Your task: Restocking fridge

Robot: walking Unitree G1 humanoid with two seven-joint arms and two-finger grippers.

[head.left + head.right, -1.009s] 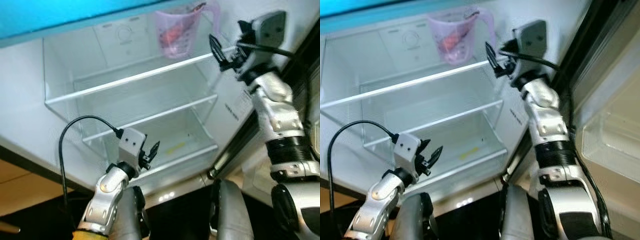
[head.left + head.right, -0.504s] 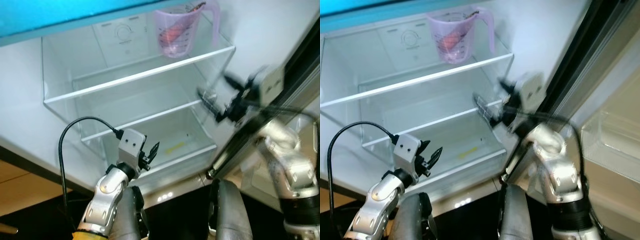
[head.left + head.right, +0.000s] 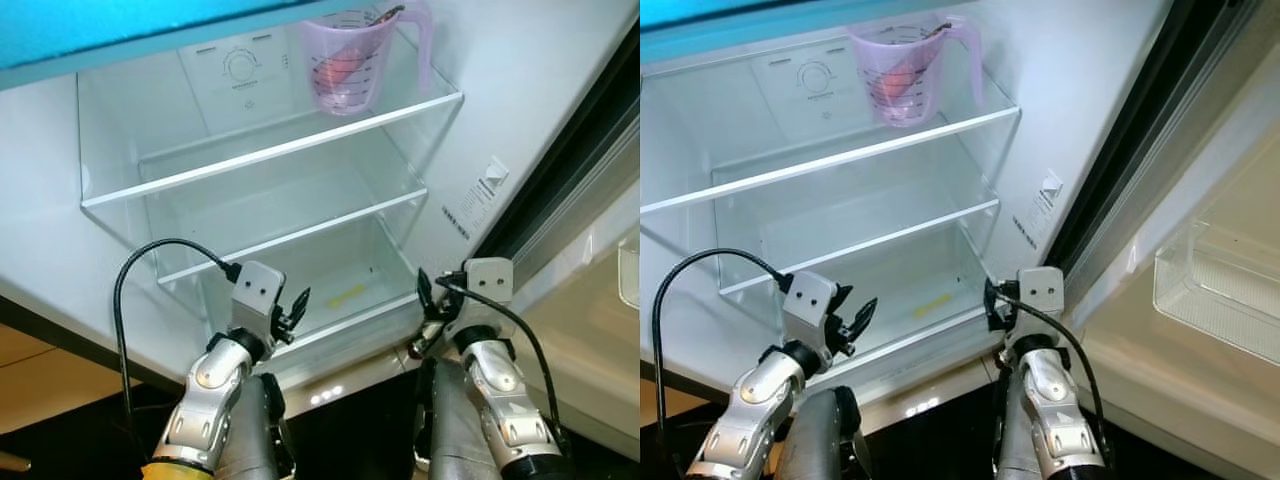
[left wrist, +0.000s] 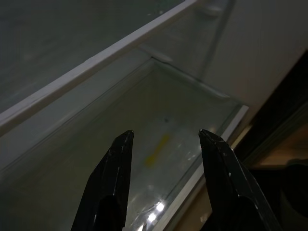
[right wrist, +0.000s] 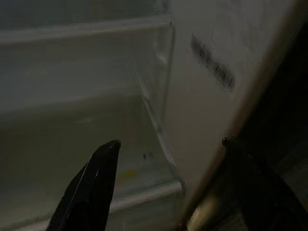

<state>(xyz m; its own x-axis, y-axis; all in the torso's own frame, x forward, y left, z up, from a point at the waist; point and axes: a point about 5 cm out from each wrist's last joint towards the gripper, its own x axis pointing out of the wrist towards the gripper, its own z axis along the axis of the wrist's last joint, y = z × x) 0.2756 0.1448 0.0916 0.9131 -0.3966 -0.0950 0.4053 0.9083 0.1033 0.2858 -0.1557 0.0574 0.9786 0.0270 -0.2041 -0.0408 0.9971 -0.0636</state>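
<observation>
A home kitchen, seen from right in front of an open fridge. Above both grippers run two glass shelves, with a thermostat dial on the back wall and a plastic measuring jug on the upper shelf. Just beyond the grippers lies a clear drawer. To the right of the right gripper the door's bin shows.

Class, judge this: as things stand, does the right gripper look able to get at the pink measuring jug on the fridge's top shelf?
Probably yes: the right gripper hangs low by the fridge's bottom edge, but the door is open and nothing blocks the pink measuring jug.
</observation>
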